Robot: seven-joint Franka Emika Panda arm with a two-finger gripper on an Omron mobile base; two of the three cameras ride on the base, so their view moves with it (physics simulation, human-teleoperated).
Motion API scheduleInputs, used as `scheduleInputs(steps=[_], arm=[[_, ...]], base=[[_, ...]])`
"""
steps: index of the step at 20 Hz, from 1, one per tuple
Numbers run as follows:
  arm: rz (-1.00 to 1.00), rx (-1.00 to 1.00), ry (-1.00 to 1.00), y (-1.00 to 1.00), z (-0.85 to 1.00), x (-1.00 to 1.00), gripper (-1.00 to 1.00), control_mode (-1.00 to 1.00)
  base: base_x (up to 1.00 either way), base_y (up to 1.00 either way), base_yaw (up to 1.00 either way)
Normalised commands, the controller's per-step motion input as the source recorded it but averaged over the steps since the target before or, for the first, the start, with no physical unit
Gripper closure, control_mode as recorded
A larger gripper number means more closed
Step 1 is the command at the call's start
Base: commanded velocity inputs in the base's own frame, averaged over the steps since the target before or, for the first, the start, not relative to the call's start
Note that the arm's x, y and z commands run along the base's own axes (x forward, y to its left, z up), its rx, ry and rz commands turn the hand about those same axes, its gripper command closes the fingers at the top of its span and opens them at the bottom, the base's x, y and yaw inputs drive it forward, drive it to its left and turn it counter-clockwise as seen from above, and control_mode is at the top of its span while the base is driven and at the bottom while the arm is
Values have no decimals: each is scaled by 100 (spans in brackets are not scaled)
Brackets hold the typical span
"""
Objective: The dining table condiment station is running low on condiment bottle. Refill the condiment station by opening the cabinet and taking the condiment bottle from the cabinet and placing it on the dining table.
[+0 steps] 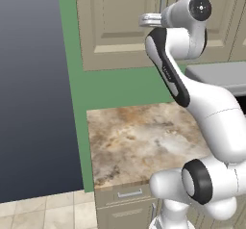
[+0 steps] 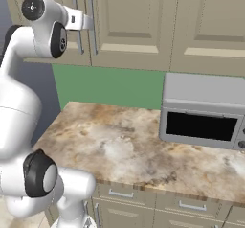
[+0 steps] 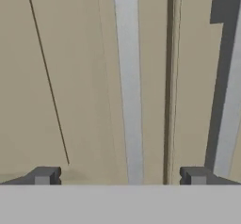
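The gripper [image 3: 120,175] is raised to the cabinet [image 2: 129,21], its two dark square fingertips [image 3: 44,175] spread wide apart with nothing between them. In the hand view a long flat silver bar handle [image 3: 129,86] runs up the smooth beige door just left of the seam between the closed doors, between the spread tips. The doors are matte with raised rectangular panels. Below, a mottled brown-beige marble counter [image 2: 124,145] carries a boxy grey microwave [image 2: 203,109].

Microwave [image 2: 203,112] on counter [image 2: 119,145], right, below cabinet [image 2: 134,21] doors.
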Motion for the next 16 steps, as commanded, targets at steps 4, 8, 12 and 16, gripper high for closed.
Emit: scheduleInputs(steps=[4,8,12,16], arm=[[0,1,8,0,-4,36,-100,-100],[0,0,3,0,5,35,-100,-100],[0,0,1,0,10,44,100,-100],[0,0,1,0,1,31,100,-100]], base=[[0,0,0],[0,0,0],[0,0,0],[0,0,0]])
